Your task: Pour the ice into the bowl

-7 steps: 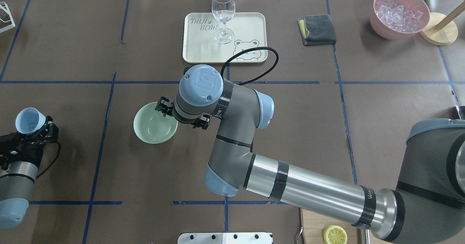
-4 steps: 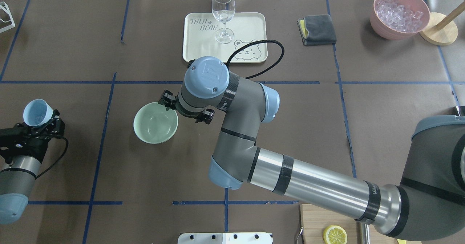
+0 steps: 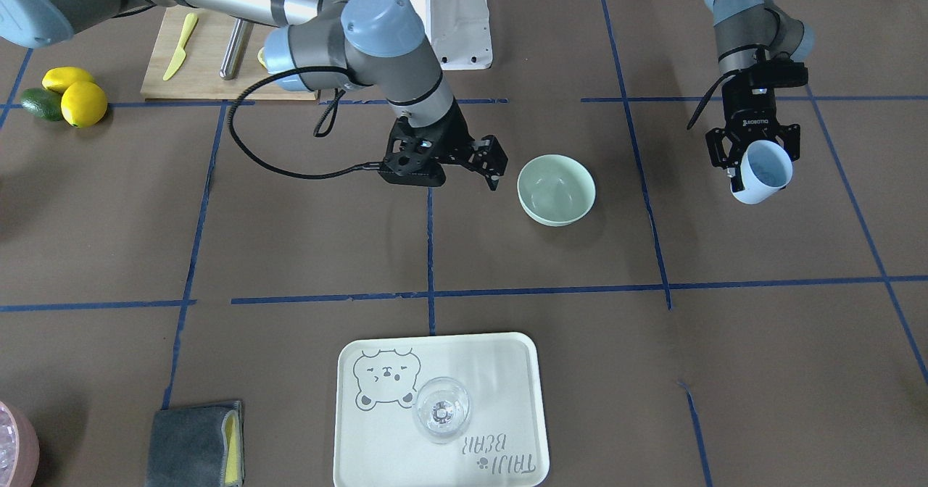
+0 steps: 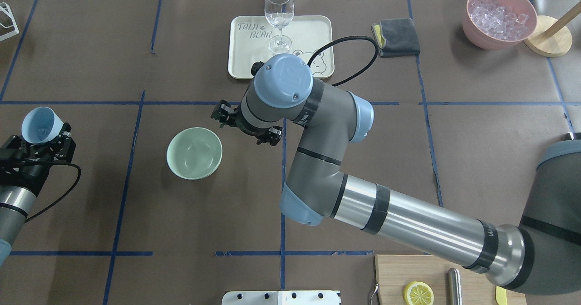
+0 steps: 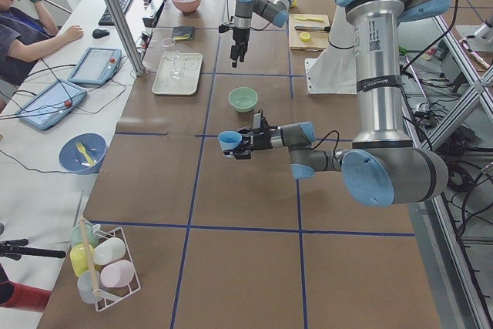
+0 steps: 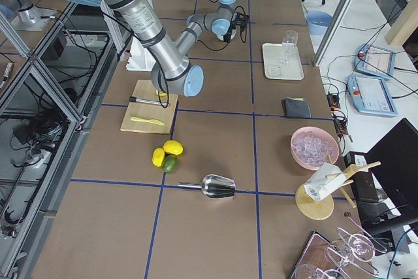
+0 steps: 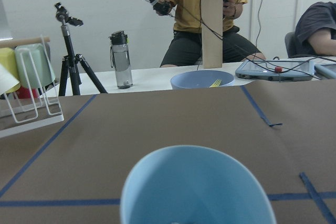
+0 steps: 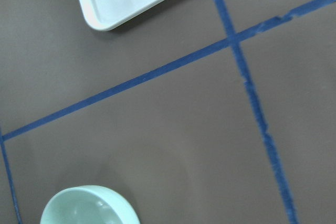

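Two grey arms: right arm, left arm. Pale-blue joint caps w/ rim screws, UR logo. Silver tubes, black bands. Claws black: right claw, left claw w/ white "ROBOTIQ". Black cable at each wrist.

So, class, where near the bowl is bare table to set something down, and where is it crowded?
Bare: the table between the bowl and the cup in the left gripper. Crowded: the bowl's other side, where the right gripper and its arm hang over.

Right claw pulled off bowl toward tray; left claw with cup shifted forward slightly.
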Robot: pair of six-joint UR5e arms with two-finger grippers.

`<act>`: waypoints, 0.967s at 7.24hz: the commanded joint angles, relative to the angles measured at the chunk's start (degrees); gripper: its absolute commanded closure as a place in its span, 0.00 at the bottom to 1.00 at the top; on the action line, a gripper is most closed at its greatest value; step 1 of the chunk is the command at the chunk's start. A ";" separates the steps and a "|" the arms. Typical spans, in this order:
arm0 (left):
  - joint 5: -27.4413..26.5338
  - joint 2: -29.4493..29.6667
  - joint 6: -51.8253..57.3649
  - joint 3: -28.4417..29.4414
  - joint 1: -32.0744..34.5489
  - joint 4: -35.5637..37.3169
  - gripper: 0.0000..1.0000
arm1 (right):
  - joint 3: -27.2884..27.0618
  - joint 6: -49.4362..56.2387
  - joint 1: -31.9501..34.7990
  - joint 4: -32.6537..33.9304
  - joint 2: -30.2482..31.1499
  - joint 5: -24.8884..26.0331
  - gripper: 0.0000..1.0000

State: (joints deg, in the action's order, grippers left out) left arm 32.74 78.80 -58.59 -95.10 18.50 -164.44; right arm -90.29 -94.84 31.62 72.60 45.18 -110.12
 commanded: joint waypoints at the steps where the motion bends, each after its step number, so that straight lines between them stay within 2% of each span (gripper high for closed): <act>1: 1.54 0.57 10.89 -1.93 -0.30 -0.44 1.00 | -9.89 2.19 3.00 4.21 7.97 -0.62 0.00; 3: 1.45 8.88 16.40 -1.23 -0.74 0.52 1.00 | -11.40 3.95 5.02 4.22 11.32 -0.71 0.00; 4: 1.45 11.62 16.40 -1.75 -0.83 4.61 1.00 | -13.32 7.01 5.55 4.22 13.86 -0.71 0.00; 5: 1.45 15.73 16.40 -1.84 -0.92 12.31 1.00 | -14.38 10.00 6.43 4.13 16.32 -0.80 0.00; 7: 1.45 20.24 16.40 -2.45 -0.92 25.07 1.00 | -16.05 15.54 9.23 3.95 20.46 -3.86 0.00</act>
State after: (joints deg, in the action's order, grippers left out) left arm 34.19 96.31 -42.22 -97.11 17.60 -147.06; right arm -105.31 -82.51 39.14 76.66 63.13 -112.26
